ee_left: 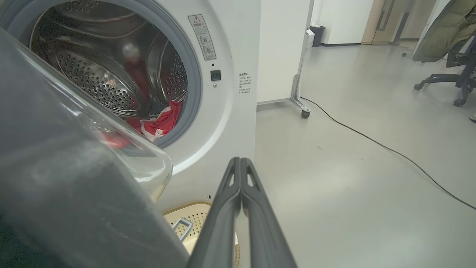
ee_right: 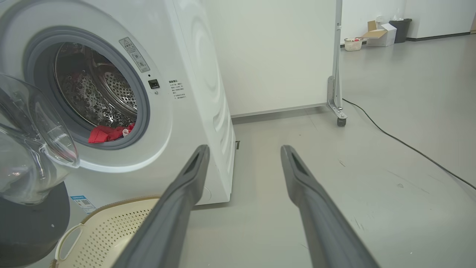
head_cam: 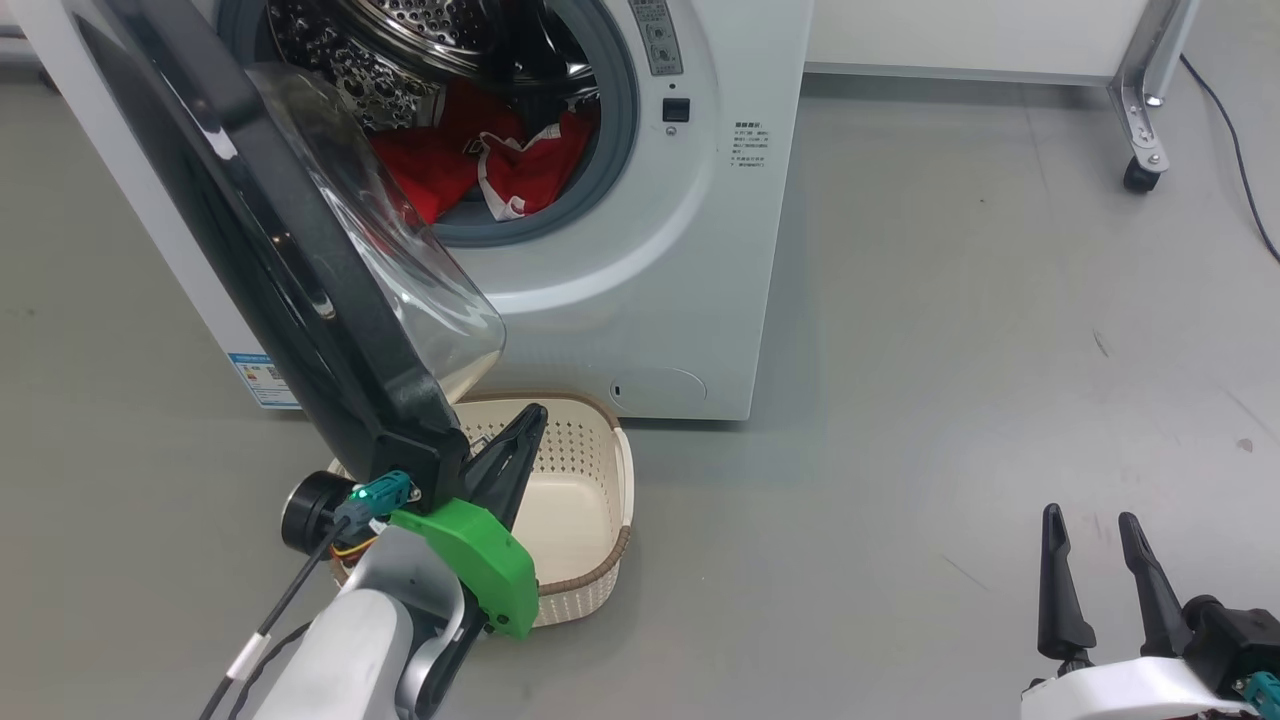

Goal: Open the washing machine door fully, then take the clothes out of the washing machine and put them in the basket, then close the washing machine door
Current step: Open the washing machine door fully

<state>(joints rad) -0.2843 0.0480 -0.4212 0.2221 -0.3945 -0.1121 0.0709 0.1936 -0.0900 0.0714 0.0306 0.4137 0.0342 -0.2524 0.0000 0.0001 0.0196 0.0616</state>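
Grey floor (head_cam: 950, 350); washing machine door (head_cam: 300, 260) faces right; left end effector (head_cam: 532, 415) clenched, right end effector (head_cam: 1089, 516) released.

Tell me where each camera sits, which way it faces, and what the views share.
Head view: high on the robot, looking down at the washing machine, its open door and the basket; the shut left tool on a pale forearm and the open right tool show.
Left wrist view: beside the door, looking along the left tool's closed fingers toward the machine and floor.
Right wrist view: low, looking along the right tool's spread fingers toward the floor and white board right of the machine.
Shared: all three show the red clothes in the drum.
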